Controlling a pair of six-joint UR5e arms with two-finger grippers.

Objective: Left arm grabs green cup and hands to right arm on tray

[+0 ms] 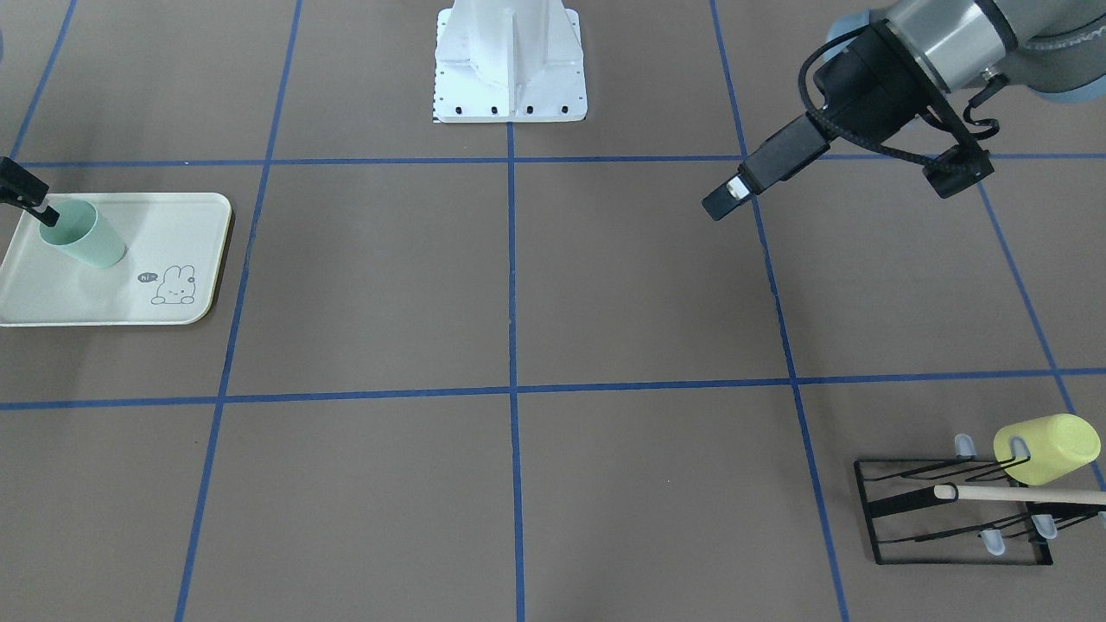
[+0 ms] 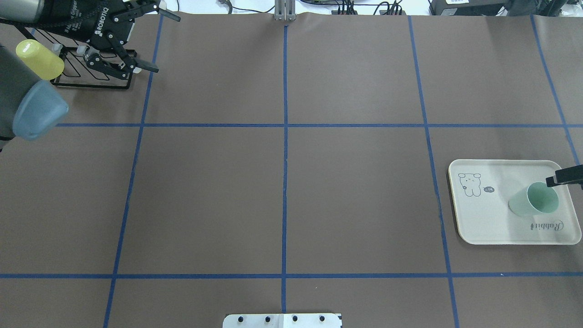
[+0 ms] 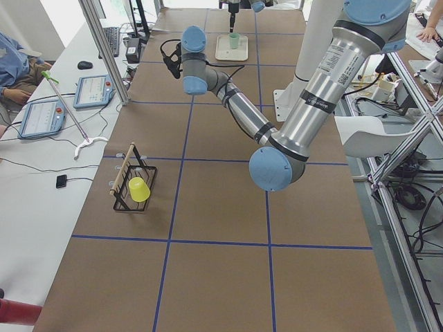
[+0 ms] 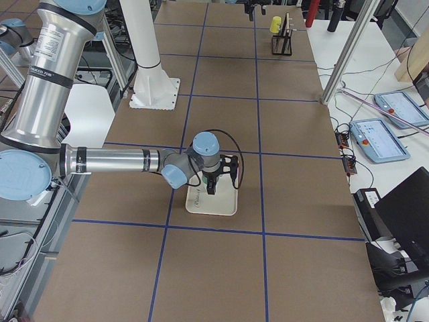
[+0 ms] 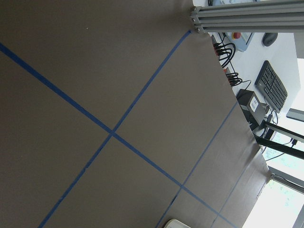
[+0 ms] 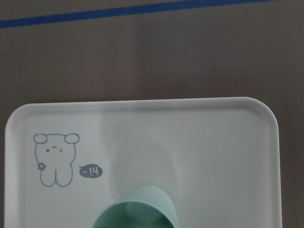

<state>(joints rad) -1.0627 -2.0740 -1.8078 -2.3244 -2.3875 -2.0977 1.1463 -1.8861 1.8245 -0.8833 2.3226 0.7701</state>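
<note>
1. Overhead view's clock used throughout: the tray (image 2: 483,223) is seen at the table's 4 o'clock. The green cup (image 2: 534,200) is stood on it mouth up, toward the tray's 3 o'clock end.
2. The right arm (image 4: 114,161) is stretched out level over the table, with the wrist turned down, so the right gripper (image 4: 215,184) is hung straight over the cup.
3. One black finger (image 2: 564,176) is caught right at the cup's rim, at its 1 o'clock. The cup is free, not clamped.
4. The left arm (image 3: 239,114) is bent at the elbow and extended to the table's 11 o'clock corner.
5. The left gripper (image 2: 163,43) is held above the table, fingers spread wide and pointed toward 3 o'clock, with nothing gripped.
6. At its 9 o'clock in that view, a yellow-green cup (image 2: 40,59) is hung on a black wire rack (image 2: 98,82).
</note>
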